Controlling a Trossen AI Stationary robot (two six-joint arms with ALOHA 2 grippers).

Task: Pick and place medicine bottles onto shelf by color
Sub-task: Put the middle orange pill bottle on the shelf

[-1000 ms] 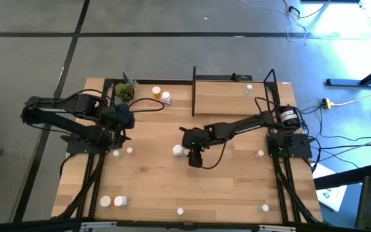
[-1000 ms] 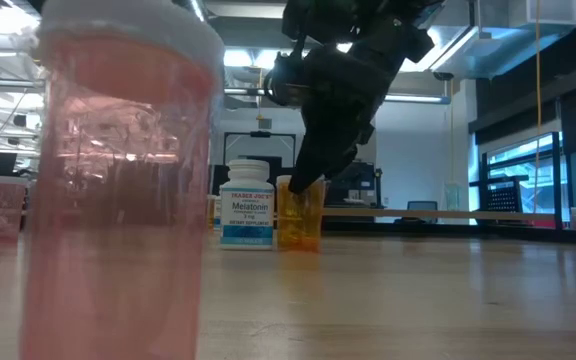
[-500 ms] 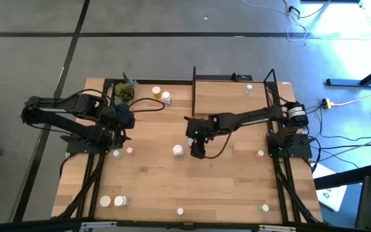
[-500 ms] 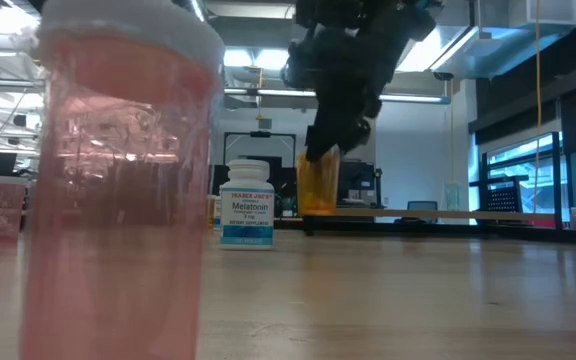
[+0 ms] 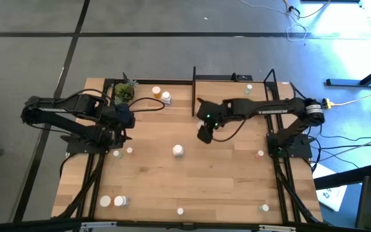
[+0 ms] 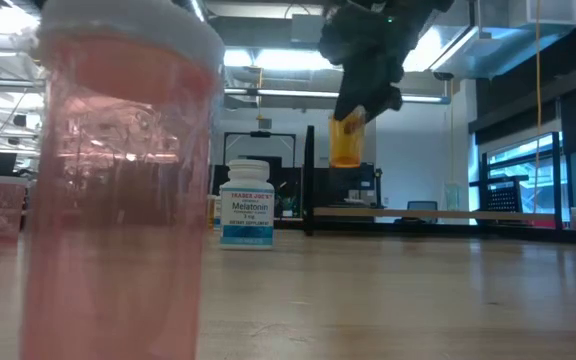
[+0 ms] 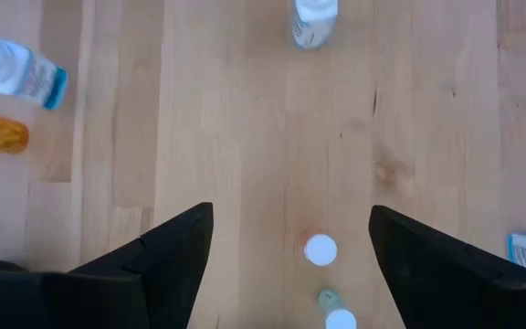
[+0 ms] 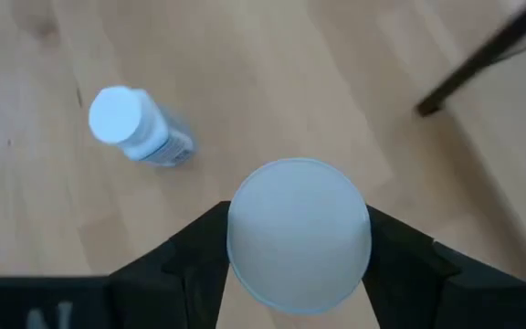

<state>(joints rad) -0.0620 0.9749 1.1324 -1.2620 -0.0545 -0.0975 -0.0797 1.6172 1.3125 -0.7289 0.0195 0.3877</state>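
Note:
My right gripper (image 5: pixel 205 133) is shut on an orange pill bottle with a white cap (image 6: pixel 346 140), held high above the table, near the front left post of the wooden shelf (image 5: pixel 230 96). From above, only the bottle's cap (image 8: pixel 298 233) shows between the fingers. A white Melatonin bottle (image 5: pixel 178 150) stands upright on its base on the table (image 5: pixel 224 187), near-left of this gripper; it also shows in the low view (image 6: pixel 246 203). My left gripper (image 5: pixel 122 132) is open and empty at the table's left side, above two small bottles (image 7: pixel 320 249). My right gripper pinches the orange bottle between its two fingers at its top end, just under the cap (image 8: pixel 237 239). The fingers come from above, pointing down. The bottle hangs below them, slightly tilted and lifted clear of the table (image 6: pixel 348 125).
A potted plant (image 5: pixel 125 92) and two bottles (image 5: pixel 161 95) stand at the far left. One bottle (image 5: pixel 248 89) is on the shelf. More bottles stand along the near edge (image 5: pixel 111 201) and right side (image 5: pixel 260 154). A pink bottle (image 6: pixel 118 180) stands close to the low camera.
My right gripper has risen and gone toward the table's far edge and the shelf, carrying the orange bottle. The bottle stood on the table beside the white Melatonin bottle and is now lifted well clear. The white bottle has stayed in place.

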